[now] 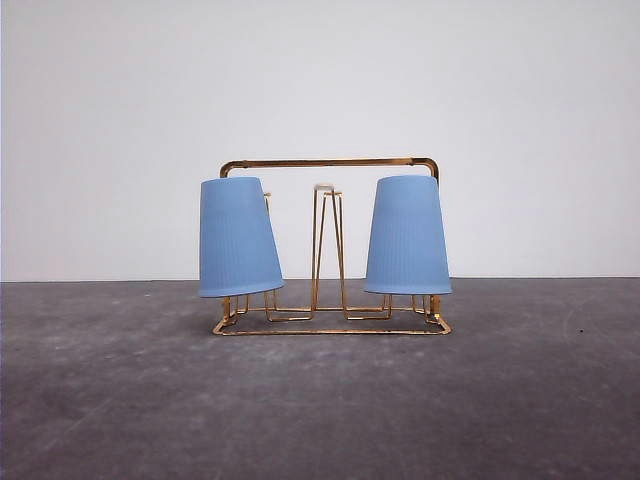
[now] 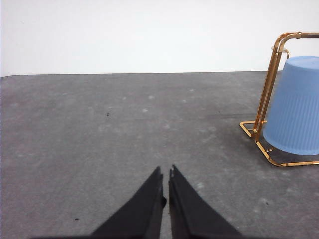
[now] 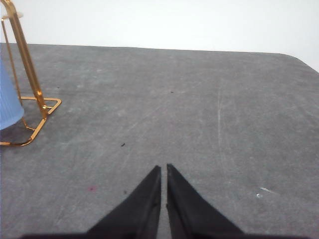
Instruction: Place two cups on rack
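The gold wire rack (image 1: 330,162) stands at the middle of the grey table. Two light-blue cups hang upside down on its prongs: one on the left (image 1: 237,238), tilted slightly, and one on the right (image 1: 407,236). A bare white-tipped prong (image 1: 324,188) rises between them. The left wrist view shows the rack's end (image 2: 271,74) and the left cup (image 2: 295,107), well away from my left gripper (image 2: 166,172), which is shut with nothing in it. My right gripper (image 3: 163,168) is shut and holds nothing; the rack's other end (image 3: 25,59) and a sliver of cup (image 3: 7,104) lie off to its side.
The dark grey tabletop (image 1: 320,400) spreads wide in front of the rack and on both sides of it. A plain white wall (image 1: 320,80) stands behind the table's far edge.
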Available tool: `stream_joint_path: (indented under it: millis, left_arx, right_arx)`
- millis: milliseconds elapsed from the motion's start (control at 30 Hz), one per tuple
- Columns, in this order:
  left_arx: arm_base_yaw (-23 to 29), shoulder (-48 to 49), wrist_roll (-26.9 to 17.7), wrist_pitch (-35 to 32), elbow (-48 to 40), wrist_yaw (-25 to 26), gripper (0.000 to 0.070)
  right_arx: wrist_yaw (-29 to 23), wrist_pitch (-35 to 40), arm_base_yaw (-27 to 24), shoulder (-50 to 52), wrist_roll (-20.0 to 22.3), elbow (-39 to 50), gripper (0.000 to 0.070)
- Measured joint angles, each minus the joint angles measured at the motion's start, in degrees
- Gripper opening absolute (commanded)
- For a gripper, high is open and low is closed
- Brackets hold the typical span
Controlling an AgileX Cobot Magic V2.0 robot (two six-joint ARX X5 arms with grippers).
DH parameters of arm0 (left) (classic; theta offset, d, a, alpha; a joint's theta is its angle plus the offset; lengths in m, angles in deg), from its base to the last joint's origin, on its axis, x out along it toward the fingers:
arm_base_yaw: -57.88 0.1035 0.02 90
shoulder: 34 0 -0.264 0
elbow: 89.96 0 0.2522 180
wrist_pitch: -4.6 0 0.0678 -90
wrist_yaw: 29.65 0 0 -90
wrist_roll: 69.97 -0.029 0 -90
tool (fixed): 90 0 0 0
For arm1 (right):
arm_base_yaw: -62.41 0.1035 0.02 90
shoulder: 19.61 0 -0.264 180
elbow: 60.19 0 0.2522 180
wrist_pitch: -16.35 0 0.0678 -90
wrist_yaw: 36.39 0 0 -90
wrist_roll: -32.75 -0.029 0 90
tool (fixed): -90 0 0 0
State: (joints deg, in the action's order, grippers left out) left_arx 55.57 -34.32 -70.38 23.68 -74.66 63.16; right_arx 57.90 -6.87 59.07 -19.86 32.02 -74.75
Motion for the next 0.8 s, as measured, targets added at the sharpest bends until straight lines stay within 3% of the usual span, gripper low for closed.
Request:
stream_joint_path:
  millis: [800]
  left_arx:
    - [0.0, 0.0, 0.0, 0.0, 0.0, 0.0, 0.0000]
  right_arx:
    - [0.0, 0.0, 0.0, 0.0, 0.0, 0.0, 0.0019]
